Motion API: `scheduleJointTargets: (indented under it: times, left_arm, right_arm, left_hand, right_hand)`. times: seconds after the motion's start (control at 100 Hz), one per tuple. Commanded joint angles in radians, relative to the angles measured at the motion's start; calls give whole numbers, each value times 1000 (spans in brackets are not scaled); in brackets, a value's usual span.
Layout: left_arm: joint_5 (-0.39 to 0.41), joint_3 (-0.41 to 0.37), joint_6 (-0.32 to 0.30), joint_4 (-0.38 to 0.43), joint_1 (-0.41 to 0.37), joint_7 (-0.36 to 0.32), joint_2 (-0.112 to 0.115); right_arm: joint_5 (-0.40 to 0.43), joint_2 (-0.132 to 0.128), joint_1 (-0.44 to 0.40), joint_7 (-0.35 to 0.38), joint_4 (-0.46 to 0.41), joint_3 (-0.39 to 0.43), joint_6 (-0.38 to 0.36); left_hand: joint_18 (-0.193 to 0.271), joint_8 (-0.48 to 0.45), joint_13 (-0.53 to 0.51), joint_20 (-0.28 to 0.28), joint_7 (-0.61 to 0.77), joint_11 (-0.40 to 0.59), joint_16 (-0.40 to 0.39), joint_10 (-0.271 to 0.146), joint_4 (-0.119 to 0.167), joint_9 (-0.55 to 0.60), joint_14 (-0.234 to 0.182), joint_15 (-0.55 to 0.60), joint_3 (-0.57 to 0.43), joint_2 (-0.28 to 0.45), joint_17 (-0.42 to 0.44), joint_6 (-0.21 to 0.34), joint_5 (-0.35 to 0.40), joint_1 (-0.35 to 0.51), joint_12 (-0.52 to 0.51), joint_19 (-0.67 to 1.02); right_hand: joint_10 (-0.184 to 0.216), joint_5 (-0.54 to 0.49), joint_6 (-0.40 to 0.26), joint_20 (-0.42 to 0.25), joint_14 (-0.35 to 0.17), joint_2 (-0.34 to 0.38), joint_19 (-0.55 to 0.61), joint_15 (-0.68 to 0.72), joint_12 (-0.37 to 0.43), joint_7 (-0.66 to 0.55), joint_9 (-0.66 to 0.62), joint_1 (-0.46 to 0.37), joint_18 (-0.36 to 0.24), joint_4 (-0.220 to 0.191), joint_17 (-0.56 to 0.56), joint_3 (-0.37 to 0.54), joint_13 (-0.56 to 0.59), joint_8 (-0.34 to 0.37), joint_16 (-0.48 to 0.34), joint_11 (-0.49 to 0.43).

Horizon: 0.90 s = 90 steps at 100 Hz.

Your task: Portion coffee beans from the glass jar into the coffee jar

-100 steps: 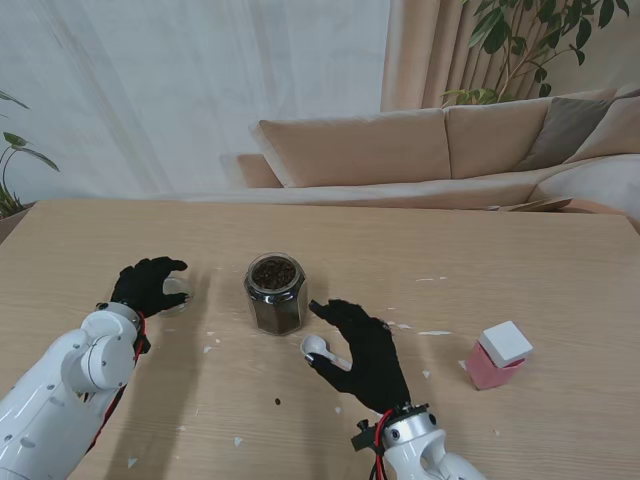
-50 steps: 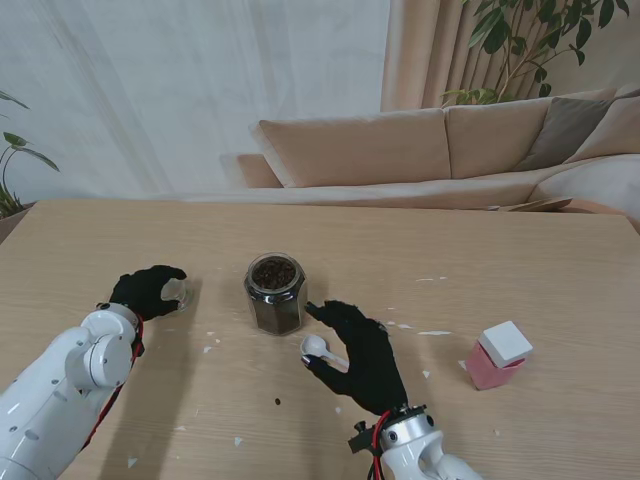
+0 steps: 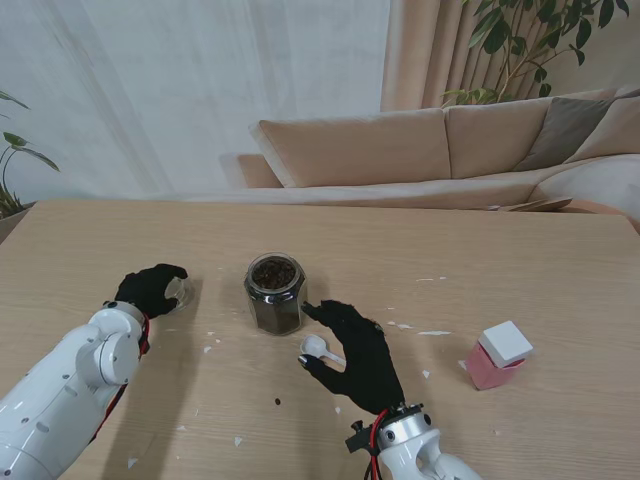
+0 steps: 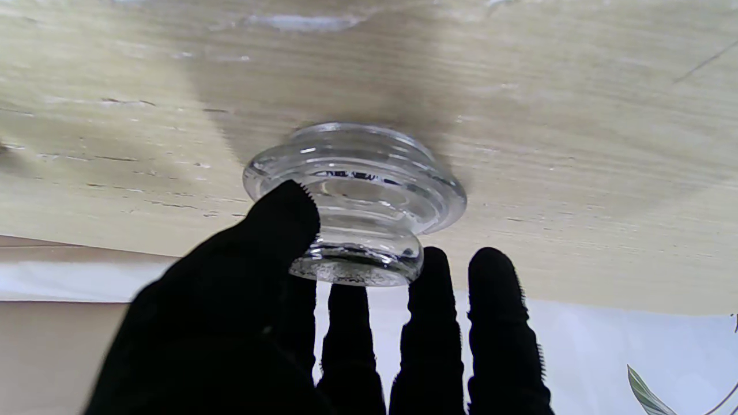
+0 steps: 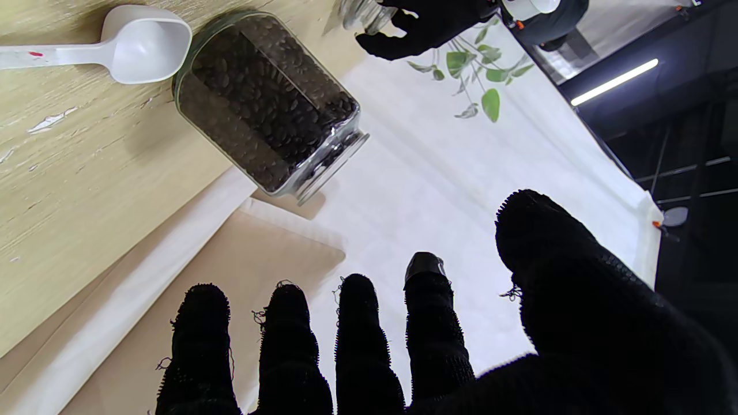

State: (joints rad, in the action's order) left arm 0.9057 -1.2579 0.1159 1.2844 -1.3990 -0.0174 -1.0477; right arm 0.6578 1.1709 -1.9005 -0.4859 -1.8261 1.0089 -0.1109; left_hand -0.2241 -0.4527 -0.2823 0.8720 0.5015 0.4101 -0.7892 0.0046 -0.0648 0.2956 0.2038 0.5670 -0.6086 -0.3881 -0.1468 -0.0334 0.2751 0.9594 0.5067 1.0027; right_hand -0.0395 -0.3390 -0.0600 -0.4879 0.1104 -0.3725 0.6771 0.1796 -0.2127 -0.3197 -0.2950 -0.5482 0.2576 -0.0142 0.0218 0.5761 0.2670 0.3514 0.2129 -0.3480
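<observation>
Spoon [image 3: 318,349] handle hidden under right hand [image 3: 358,352]; table specks unidentifiable.

Item count: one glass jar [image 3: 275,293] of beans, one glass lid [image 4: 357,196], one white scoop [image 3: 316,347], one pink box [image 3: 497,356], two hands.

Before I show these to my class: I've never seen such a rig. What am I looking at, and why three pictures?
It is a two-armed robot with black-gloved five-finger hands. One camera looks down from its stand; one sits on each wrist, showing the table upside down. On the wooden table stand a glass jar of coffee beans, a white scoop and a pink box. The left hand grips a clear glass lid. The right hand is open over the scoop's handle.
</observation>
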Motion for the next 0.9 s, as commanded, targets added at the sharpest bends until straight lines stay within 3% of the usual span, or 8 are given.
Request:
scheduleJointTargets:
  times: [0.0, 0.23, 0.41, 0.5, 0.56, 0.69, 0.89]
  left_arm:
    - [-4, 9, 9, -11, -3, -19, -8]
    - [-23, 27, 29, -24, 10, -35, -9]
    - [-25, 22, 49, 5, -8, -43, -10]
    - [-33, 23, 57, 9, -12, -35, -14]
    - [-40, 24, 60, 8, -12, -28, -15]
    - [-44, 26, 58, 7, -11, -17, -18]
    - [-37, 10, 44, 40, -28, -18, -17]
  right_arm:
    - [-2, 5, -4, 11, -2, -4, -5]
    - [-7, 6, -3, 12, -2, -5, -9]
    - [-10, 7, -3, 9, -3, -6, -12]
    - [-10, 7, -4, 7, -3, -7, -14]
    - [-10, 8, -4, 6, -3, -7, -15]
    - [-8, 8, -6, 4, -4, -7, -16]
    - [-10, 8, -6, 4, -5, -8, -18]
  left_hand:
    - [14, -19, -4, -14, 63, 53, -6, -5, 22, 36, -8, 7, -60, -15, -3, -40, 55, 58, 22, 24]
    - [-8, -3, 4, -73, 56, 13, 80, 11, 21, 18, 30, -70, -58, -10, -13, -53, 52, 64, -17, -14]
    - [1, -20, -56, -53, 100, 73, 55, 88, 23, 34, 21, -1, -113, 3, -94, -103, 84, 121, 15, 67]
    - [9, -57, -87, -51, 163, 137, 28, 127, 15, 58, 17, 56, -163, -4, -137, -135, 95, 119, 61, 115]
    - [14, -84, -109, -51, 193, 167, -83, 143, -15, 69, 22, 67, -167, -25, -157, -146, 97, 141, 93, 143]
    - [19, -110, -152, -45, 230, 207, -174, 154, -44, 85, 37, 84, -173, -58, -182, -154, 103, 178, 124, 170]
    - [14, -127, -202, -38, 257, 232, -252, 169, -63, 110, 59, 97, -188, -91, -210, -160, 124, 213, 145, 200]
  right_hand:
    - [27, -3, -14, -9, -19, 16, 17, -7, -2, -18, -11, -17, 0, -3, -1, -12, 4, 7, 12, 1]
    - [25, -5, -11, -18, -18, 18, 20, -5, -3, -19, -9, -18, 1, -3, -2, -11, 4, 9, 13, 0]
    - [25, -6, -9, -25, -17, 19, 23, -4, -3, -20, -10, -17, 2, -3, -5, -12, 4, 11, 14, -3]
    - [24, -6, -10, -28, -17, 19, 24, -4, -4, -20, -9, -16, 2, -4, -6, -12, 4, 12, 14, -4]
    - [24, -7, -10, -30, -17, 18, 25, -3, -4, -21, -9, -17, 4, -4, -6, -12, 4, 13, 15, -4]
    - [24, -9, -9, -33, -16, 18, 26, -3, -4, -21, -9, -18, 4, -4, -8, -11, 5, 14, 15, -4]
    - [25, -12, -8, -38, -17, 18, 27, -3, -4, -23, -8, -18, 4, -4, -9, -10, 4, 15, 15, -5]
